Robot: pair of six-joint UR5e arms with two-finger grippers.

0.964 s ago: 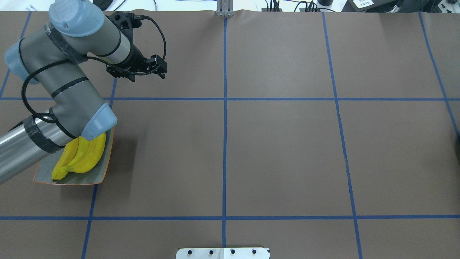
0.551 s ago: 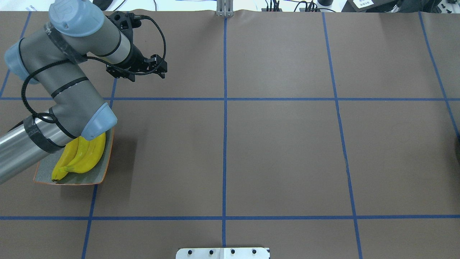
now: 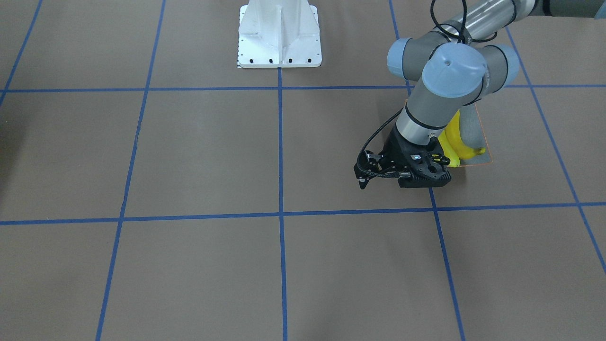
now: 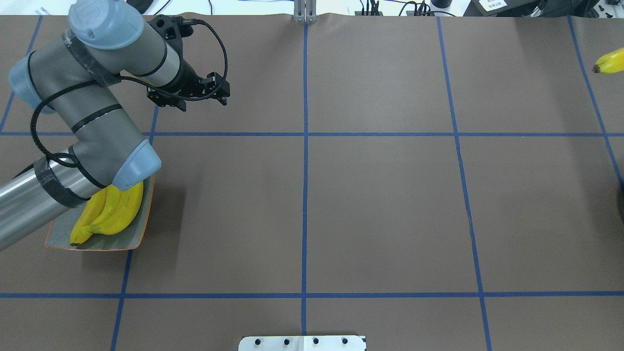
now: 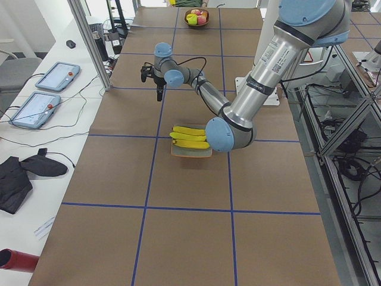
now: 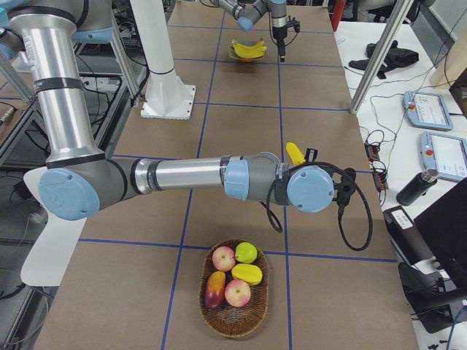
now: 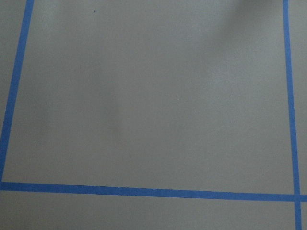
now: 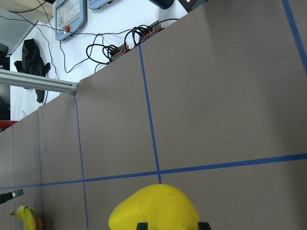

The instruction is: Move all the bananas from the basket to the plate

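Observation:
Three bananas [image 4: 109,212] lie side by side on the grey-green plate [image 4: 131,239] with an orange rim, at the table's left, partly under my left arm's elbow. They also show in the exterior left view [image 5: 189,137]. My left gripper [image 4: 220,92] hovers beyond the plate over bare table and looks open and empty. My right gripper [image 8: 171,226] is shut on a fourth banana [image 8: 153,208]. That banana's tip [image 4: 608,62] shows at the overhead view's right edge. It is held above the table, away from the basket [image 6: 211,310].
The wicker basket holds apples and other fruit [image 6: 235,273] at the table's right end. The white robot base [image 3: 279,35] stands at the near edge's middle. Tablets and cables [image 6: 430,109] lie on a bench beyond the far edge.
The held banana's tip has come into the overhead view at the right edge. My left gripper has shifted slightly to the right.

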